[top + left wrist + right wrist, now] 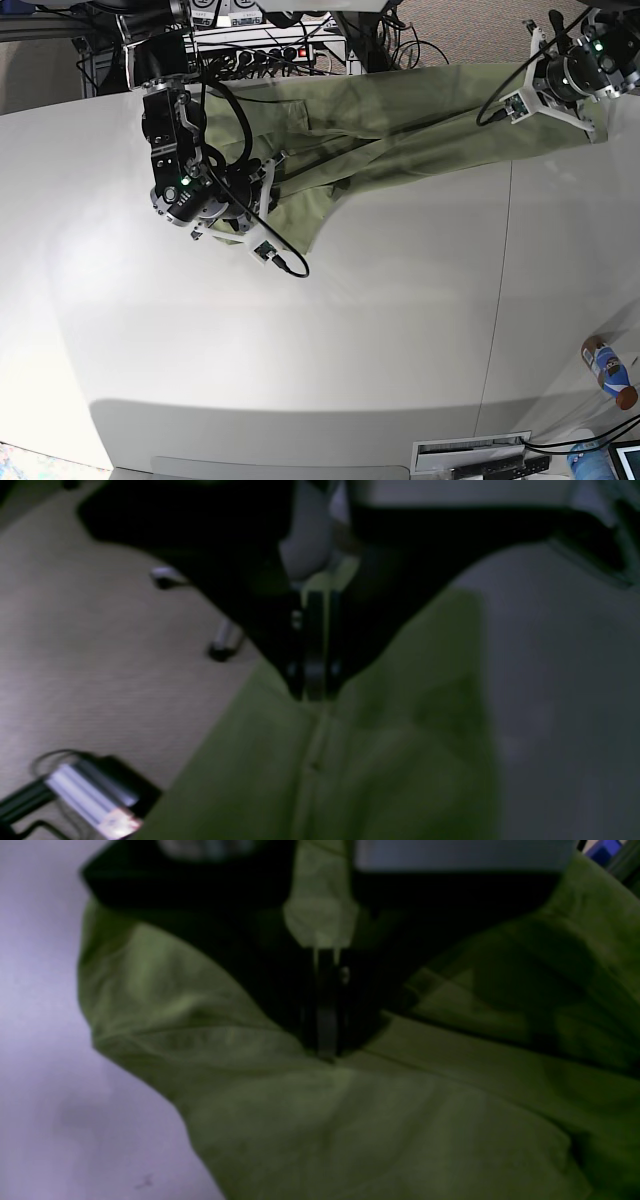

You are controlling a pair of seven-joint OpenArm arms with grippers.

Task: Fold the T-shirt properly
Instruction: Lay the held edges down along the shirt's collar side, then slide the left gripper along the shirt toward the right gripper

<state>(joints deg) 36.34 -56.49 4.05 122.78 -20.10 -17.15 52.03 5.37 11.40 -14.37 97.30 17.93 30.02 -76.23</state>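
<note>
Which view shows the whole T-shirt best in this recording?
The base view: it shows the T-shirt stretched across the table's far edge between both arms. The wrist views are blurred close-ups: each shows green cloth pinched in the shut left hand or right hand.

L gripper [315, 692] clamped tight; R gripper [325, 1052] same, arms wide apart.

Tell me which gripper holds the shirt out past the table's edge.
The left gripper: floor shows beside its grip on the T-shirt; the right gripper grips over the table.
</note>
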